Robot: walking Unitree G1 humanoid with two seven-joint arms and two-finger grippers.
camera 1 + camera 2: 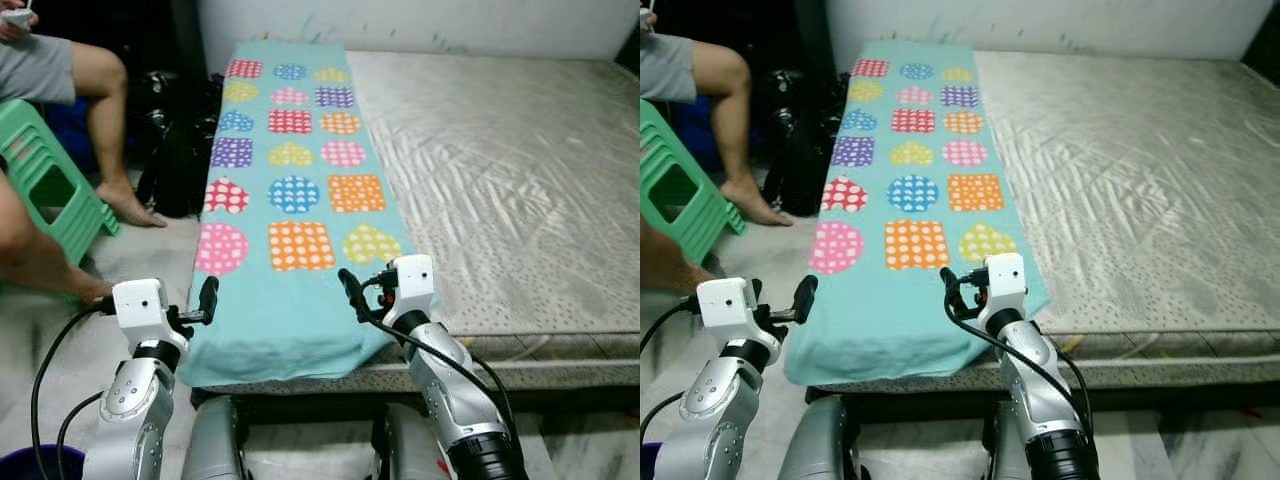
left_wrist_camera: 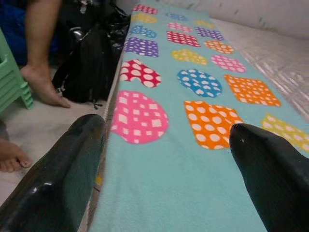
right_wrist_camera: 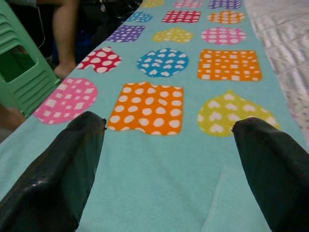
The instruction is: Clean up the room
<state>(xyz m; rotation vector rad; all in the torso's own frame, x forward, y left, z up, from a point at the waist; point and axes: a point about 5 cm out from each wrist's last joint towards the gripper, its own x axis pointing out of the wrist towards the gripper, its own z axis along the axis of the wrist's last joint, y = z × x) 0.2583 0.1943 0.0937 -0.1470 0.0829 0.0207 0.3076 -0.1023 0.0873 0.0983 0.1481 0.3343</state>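
Blanket point(image 1: 290, 200) lies flat between both spread pincers

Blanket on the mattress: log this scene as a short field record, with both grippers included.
blanket: turquoise blanket with coloured dotted patches, laid flat along the left side of the mattress, near end hanging over the edge
left gripper: left gripper open, at the blanket's near left corner
right gripper: right gripper open, over the blanket's near right corner
person: seated at left, bare foot on the floor
stool: green stool beside the person
bag: black bag on the floor against the mattress
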